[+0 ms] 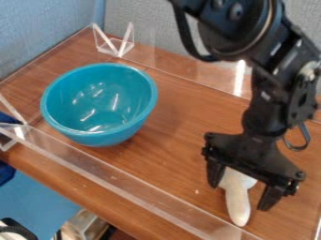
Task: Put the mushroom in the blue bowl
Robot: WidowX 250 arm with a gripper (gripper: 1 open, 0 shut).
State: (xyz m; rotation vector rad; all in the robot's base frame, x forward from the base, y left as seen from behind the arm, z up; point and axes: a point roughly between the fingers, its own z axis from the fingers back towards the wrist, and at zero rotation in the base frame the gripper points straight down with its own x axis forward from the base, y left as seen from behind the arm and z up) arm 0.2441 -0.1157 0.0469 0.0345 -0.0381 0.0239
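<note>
The cream-white mushroom [238, 203] lies on the wooden table at the lower right, stem pointing toward the front edge. My black gripper [243, 191] points straight down over it, open, with one finger on each side of the cap; the cap is partly hidden between the fingers. Whether the fingers touch the mushroom I cannot tell. The blue bowl [98, 103] stands empty at the left, well apart from the gripper.
A clear acrylic wall [113, 173] runs along the table's front edge, with more clear panels at the back [189, 61] and left. Clear triangular brackets [114, 41] stand behind the bowl. Bare wood [175, 131] lies between bowl and mushroom.
</note>
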